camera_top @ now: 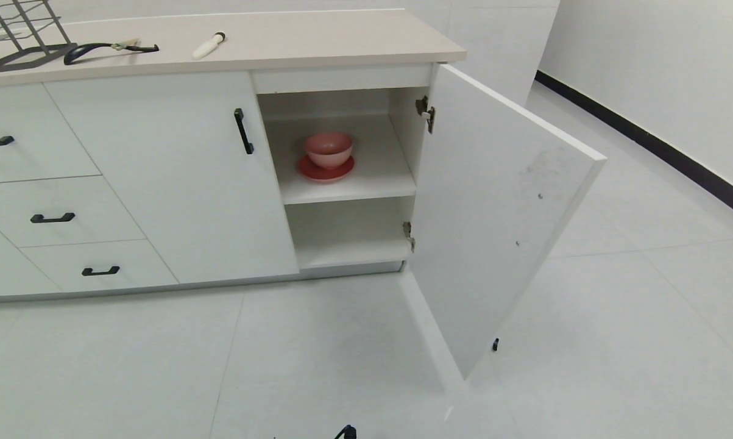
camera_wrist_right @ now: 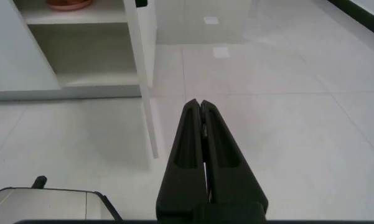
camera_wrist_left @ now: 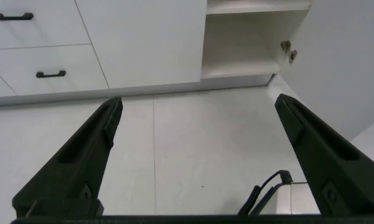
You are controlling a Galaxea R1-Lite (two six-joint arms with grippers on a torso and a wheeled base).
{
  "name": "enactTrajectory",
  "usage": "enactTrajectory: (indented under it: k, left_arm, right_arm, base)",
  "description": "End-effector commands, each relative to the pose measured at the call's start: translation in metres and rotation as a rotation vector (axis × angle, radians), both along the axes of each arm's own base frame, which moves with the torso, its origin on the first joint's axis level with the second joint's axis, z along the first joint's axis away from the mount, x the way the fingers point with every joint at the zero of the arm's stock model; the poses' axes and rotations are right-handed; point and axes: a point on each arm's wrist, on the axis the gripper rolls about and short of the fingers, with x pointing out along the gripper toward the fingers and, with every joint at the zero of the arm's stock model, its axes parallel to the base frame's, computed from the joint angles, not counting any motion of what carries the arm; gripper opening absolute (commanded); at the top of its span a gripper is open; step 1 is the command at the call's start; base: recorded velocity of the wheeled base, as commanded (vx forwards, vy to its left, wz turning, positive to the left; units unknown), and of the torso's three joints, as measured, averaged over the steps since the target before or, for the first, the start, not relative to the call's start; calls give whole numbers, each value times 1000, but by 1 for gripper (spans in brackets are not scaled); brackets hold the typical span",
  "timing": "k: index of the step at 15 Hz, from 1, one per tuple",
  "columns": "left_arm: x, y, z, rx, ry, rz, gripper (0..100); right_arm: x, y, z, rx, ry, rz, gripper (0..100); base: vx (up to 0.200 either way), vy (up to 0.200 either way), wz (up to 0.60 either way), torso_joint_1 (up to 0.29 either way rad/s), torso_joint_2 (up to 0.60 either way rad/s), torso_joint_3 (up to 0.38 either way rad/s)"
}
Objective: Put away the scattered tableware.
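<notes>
Bowl sits mouth-up on plate on upper shelf; left tool spread, right tool pressed together.

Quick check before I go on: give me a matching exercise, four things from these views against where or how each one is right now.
Things:
1. pink bowl
2. white-handled tool
3. left gripper
4. right gripper

Place or state:
A. jaws shut
B. on the red plate, upper shelf
C. jaws open
D. lying on the countertop

Pairs: 1-B; 2-D; 3-C; 4-A
</notes>
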Motion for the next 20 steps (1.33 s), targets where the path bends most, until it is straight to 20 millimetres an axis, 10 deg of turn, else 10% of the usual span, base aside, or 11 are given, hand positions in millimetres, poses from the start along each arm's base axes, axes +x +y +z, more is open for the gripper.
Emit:
enactTrajectory:
  k: [1,10,15,20]
  left_arm:
    - [0,0,0,0,2,0,100]
    - [0,0,0,-19,0,14,100]
    - [0,0,0,-23,0,16,100]
    - [0,0,0,-26,0,16,100]
  right_arm:
    - [0,0,0,0,2,0,0]
    - [-2,1,40,-38,-249,46,0]
    - [86,13,153,-134,-110,345,0]
    - [206,32,141,-128,8,419,0]
  base:
    - [200,-200,0,2,2,2]
    - [-22,-89,0,2,1,0]
    - [0,0,0,0,0,0]
    - [0,0,0,0,0,0]
